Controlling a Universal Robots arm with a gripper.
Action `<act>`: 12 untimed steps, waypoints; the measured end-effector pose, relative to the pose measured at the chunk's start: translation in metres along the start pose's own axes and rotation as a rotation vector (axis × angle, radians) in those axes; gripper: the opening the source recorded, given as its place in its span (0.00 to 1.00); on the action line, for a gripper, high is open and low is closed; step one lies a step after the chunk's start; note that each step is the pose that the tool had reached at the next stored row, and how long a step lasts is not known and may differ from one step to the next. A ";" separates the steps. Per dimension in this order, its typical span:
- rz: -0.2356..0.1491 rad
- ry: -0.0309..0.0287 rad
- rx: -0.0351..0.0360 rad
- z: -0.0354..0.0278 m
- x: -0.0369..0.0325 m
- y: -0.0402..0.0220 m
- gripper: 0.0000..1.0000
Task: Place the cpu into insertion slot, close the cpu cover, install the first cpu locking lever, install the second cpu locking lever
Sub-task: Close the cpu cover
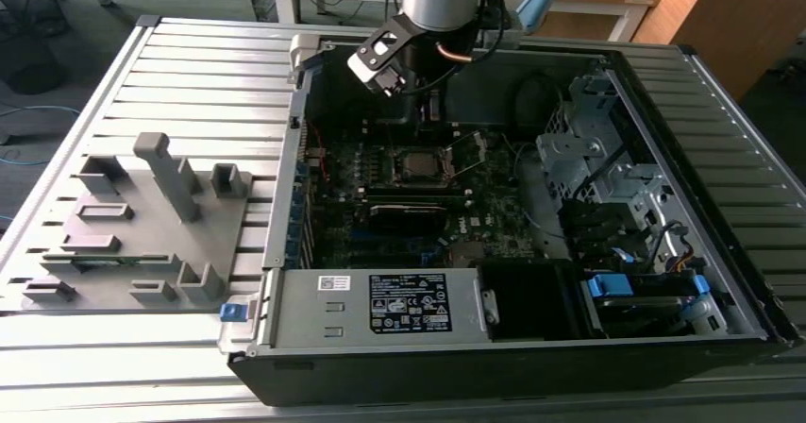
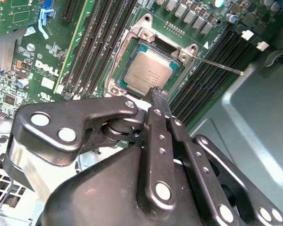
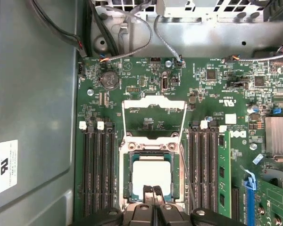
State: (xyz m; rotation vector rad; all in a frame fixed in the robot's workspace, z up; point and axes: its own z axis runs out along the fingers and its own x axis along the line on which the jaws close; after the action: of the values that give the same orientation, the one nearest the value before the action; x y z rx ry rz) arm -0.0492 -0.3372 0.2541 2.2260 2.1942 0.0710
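At the exterior view's left, grey moulded plastic fixture block (image 1: 126, 225) on the slatted grey metal counter (image 1: 189, 74); next along, open black computer case (image 1: 504, 371). Inside it, small flat square grey-topped cpu (image 3: 151, 173), already seated in the silver-rimmed square insertion slot (image 3: 126, 176). Thin silver frame-shaped cpu cover (image 3: 153, 103) hinged open, lying beyond the slot on the far side from the tool. Black two-fingered tool (image 3: 153, 190) pinched narrow, gripping nothing, tips in the air above the chip area, touching nothing, long axis pointing almost straight down. Thin silver wire locking lever (image 2: 221, 66) jutting free beside the slot.
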 end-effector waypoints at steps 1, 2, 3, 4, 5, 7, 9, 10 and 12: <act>0.000 0.0001 0.0000 0.0000 0.0000 0.0000 0.11; 0.000 0.0000 0.0000 0.0000 0.0000 0.0004 0.11; 0.000 -0.0001 0.0001 0.0000 0.0000 0.0013 0.11; 0.000 -0.0002 0.0001 0.0001 0.0001 0.0029 0.11; 0.000 -0.0001 0.0001 0.0003 0.0001 0.0054 0.11; 0.000 -0.0002 0.0001 0.0005 0.0001 0.0110 0.11; 0.000 -0.0001 0.0001 0.0009 0.0002 0.0174 0.11; 0.000 -0.0001 0.0000 0.0010 0.0003 0.0206 0.11; 0.000 -0.0001 0.0001 0.0014 0.0004 0.0272 0.11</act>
State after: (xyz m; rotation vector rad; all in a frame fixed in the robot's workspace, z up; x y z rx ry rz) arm -0.0219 -0.3372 0.2539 2.2261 2.1941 0.0708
